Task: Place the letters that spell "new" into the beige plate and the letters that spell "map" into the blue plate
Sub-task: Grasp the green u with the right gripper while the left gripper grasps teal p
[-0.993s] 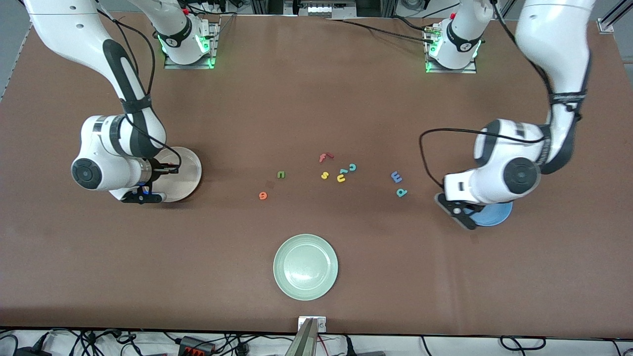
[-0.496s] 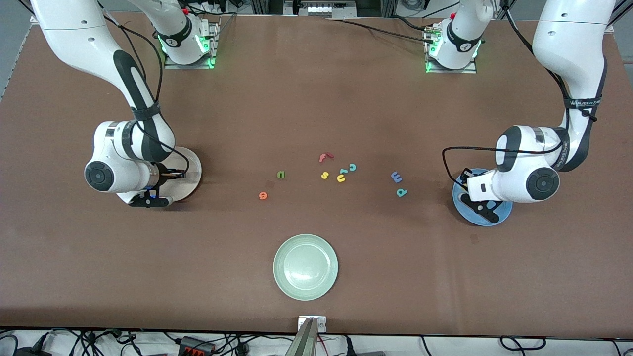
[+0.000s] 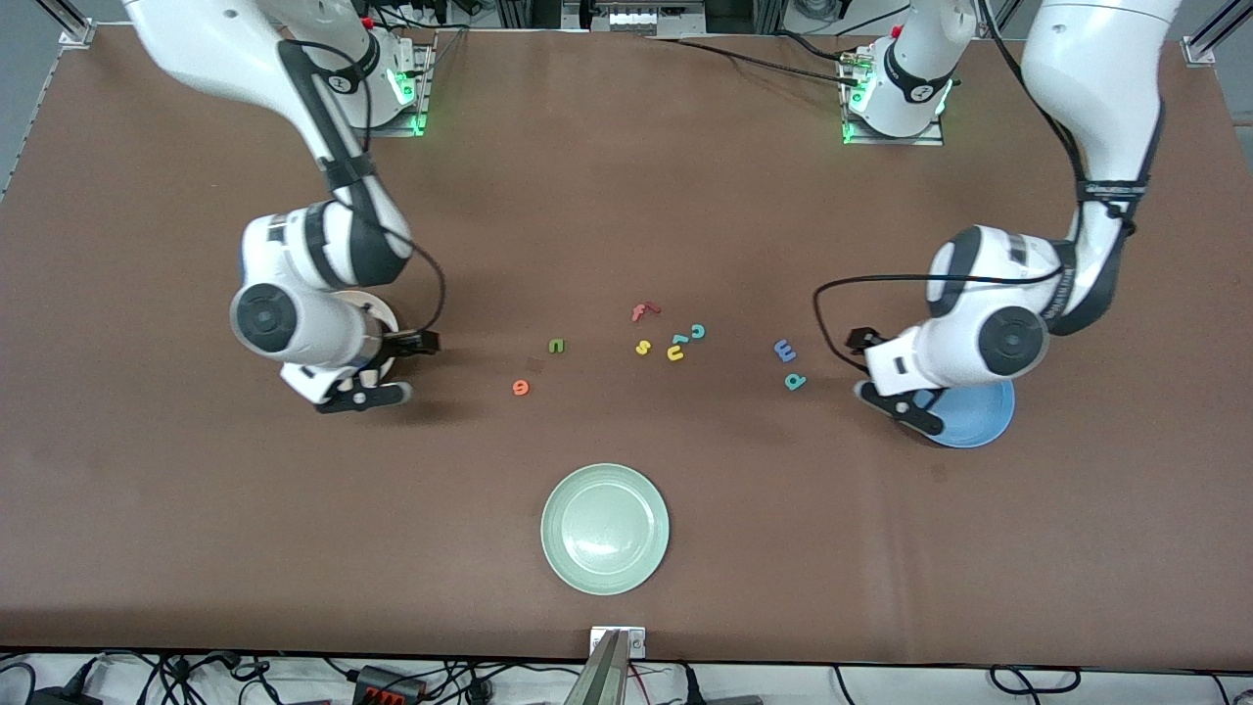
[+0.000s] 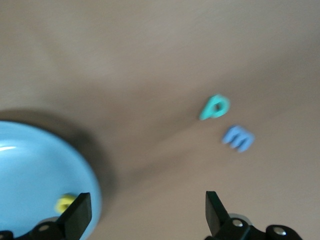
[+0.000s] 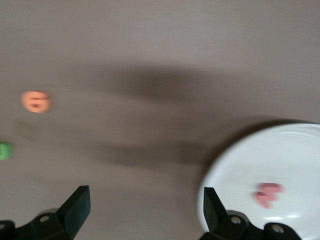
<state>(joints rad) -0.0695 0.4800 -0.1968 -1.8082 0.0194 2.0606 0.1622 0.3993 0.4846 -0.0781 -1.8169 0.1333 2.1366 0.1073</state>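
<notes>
Status: two of six letters placed. The red-pink w (image 5: pixel 268 194) lies in the beige plate (image 5: pixel 300 150); the yellow a (image 4: pixel 64 203) lies in the blue plate (image 4: pixel 35 170). Left gripper (image 4: pixel 145 215) hovers at the blue plate's rim, fingers wide and empty. Right gripper (image 5: pixel 142 212) hovers at the beige plate's rim, likewise wide and empty. Remaining on the table: green n (image 3: pixel 556 345), orange e (image 3: pixel 520 388), blue m (image 3: pixel 784 350), teal p (image 3: pixel 794 381)
</notes>
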